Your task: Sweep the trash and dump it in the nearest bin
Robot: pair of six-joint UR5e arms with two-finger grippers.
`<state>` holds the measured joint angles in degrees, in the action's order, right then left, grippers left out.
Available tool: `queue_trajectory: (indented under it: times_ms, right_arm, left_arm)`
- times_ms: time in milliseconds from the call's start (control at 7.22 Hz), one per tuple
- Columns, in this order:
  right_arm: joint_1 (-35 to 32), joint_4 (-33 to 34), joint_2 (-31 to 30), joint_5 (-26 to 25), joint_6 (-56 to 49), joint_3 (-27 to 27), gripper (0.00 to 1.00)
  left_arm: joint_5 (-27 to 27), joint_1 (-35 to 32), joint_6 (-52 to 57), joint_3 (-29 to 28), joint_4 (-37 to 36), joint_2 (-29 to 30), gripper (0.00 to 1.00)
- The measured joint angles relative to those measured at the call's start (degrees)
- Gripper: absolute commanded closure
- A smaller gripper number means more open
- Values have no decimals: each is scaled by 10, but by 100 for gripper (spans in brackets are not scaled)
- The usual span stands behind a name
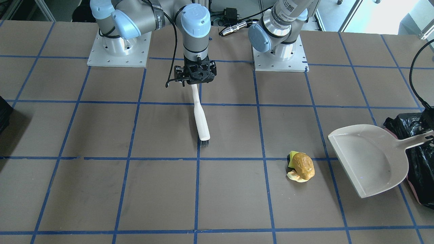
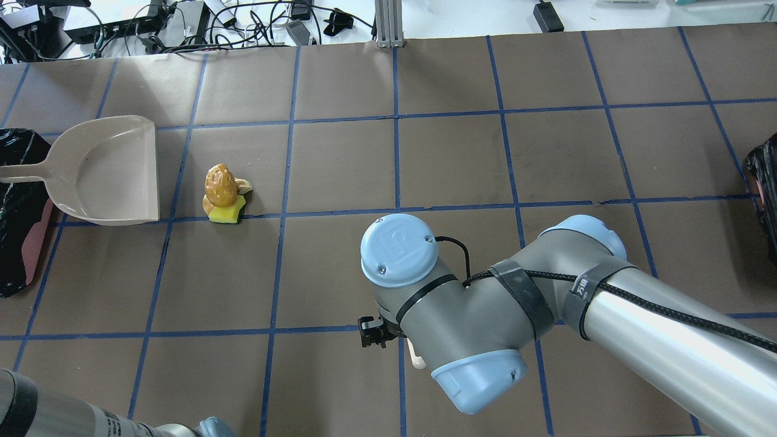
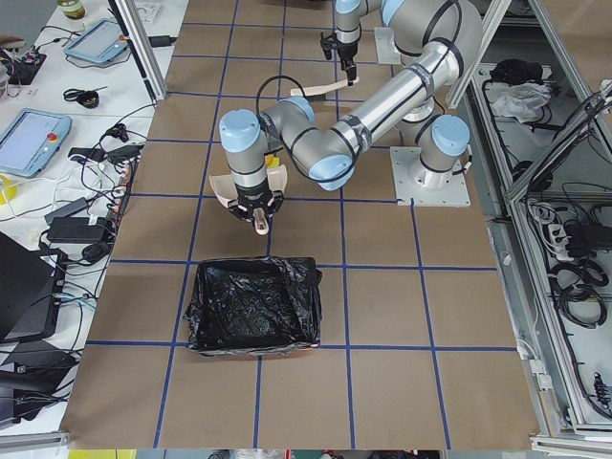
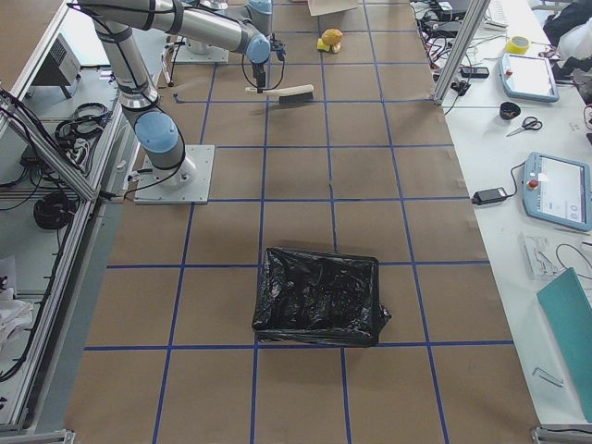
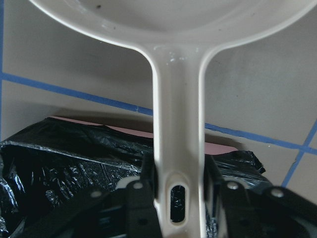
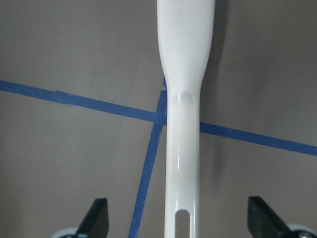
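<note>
The trash (image 1: 301, 166), judged light, firm and apt to roll, is heaped on the tabletop (image 1: 101, 189) near the lip of the dustpan (image 1: 369, 159) and is better pushed than gripped. The pan's handle is pinched by the fingers of the left gripper (image 5: 179, 186). Those of the right gripper (image 6: 178, 218) are spread astride the handle of the brush (image 1: 200, 115). The pastry piece (image 1: 295, 177) is half hidden, and the bin (image 1: 418, 159) is cut off in the front view.

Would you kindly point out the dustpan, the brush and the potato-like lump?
dustpan (image 1: 369, 159): exterior front-facing view, bare pan floor.
brush (image 1: 200, 118): exterior front-facing view, middle of white handle.
potato-like lump (image 1: 304, 164): exterior front-facing view, its brown top.
</note>
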<state>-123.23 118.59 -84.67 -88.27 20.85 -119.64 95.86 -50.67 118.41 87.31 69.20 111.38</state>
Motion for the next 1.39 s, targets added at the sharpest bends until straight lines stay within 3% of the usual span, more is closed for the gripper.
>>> queue_trajectory:
  times_ms: [277, 416, 554, 831, 970, 1385]
  right_arm:
    - [-1, 5, 21, -1, 0, 1, 8]
    - [-2, 7, 31, -1, -3, 1, 14]
    - [-2, 8, 36, -1, -5, 1, 30]
    - [-2, 8, 39, -2, -7, 2, 82]
    - [-2, 8, 38, -1, -6, 2, 97]
    - [-1, 4, 33, 0, 6, 3, 100]
  left_arm:
    - [-3, 1, 39, 19, -25, 18, 100]
    - [-8, 1, 49, 21, -28, 27, 100]
    - [-19, 0, 54, 21, -32, 35, 100]
    - [-39, -6, 69, 22, -48, 52, 100]
    - [-42, -9, 83, 22, -62, 60, 100]
    - [-35, -26, 95, 22, -74, 72, 100]
